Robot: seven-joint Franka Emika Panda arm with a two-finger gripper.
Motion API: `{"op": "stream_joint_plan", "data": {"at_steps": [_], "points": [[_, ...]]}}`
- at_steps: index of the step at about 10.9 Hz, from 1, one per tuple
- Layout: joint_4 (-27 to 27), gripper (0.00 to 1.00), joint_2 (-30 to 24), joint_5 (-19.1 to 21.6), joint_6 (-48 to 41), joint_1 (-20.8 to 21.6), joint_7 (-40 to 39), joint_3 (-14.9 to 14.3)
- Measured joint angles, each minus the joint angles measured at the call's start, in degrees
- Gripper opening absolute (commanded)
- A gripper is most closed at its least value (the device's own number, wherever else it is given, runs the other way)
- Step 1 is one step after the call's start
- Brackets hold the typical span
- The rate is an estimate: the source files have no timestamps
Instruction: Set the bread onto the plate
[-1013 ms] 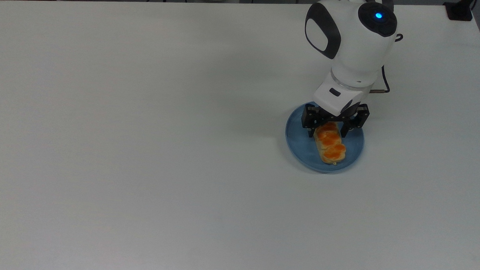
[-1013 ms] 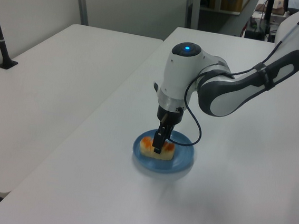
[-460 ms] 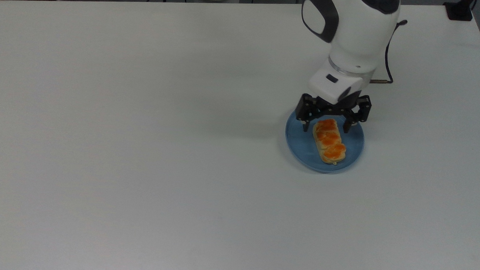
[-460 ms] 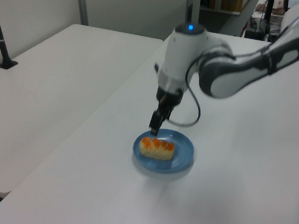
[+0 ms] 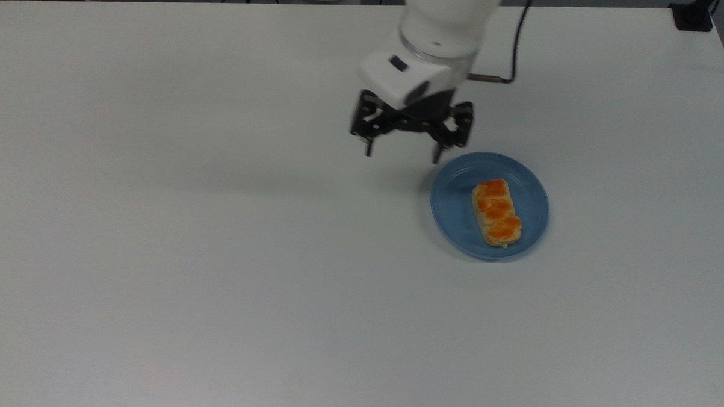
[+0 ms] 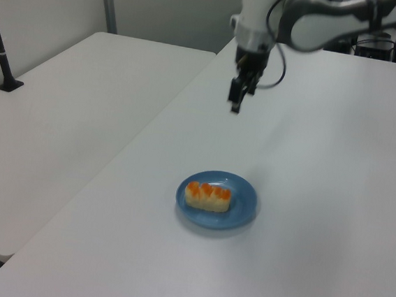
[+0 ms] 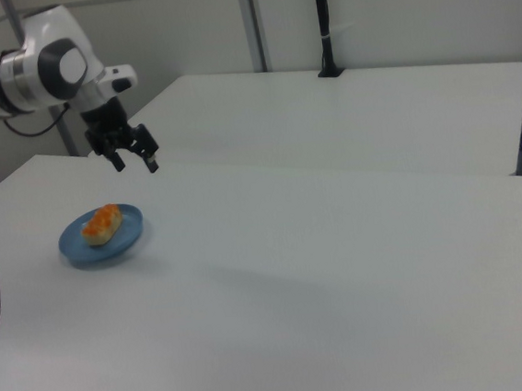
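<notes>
Since half a second ago, when its spread fingers straddled the loaf, the gripper (image 5: pixel 402 153) has lifted and swung toward the top view's left, fingers wide apart and empty. To its right and below in the top view lies the bread (image 5: pixel 497 212), resting inside the plate (image 5: pixel 452 200). The placing looks done. The bread is oblong, pale, bumpy, orange-glazed; the plate is round, blue, smooth plastic, rimmed, on a matte white table (image 5: pixel 216 252).
</notes>
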Motion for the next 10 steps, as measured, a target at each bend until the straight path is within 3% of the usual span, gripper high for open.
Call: {"op": "stream_joint_plan", "data": {"at_steps": [4,10], "points": [[-0.12,1.0,-7.1,0.17,-13.63,-7.09,-8.15,-0.01],[-4.11,1.0,-18.04,3.13,-19.99,-13.62,-11.72,-0.03]]}}
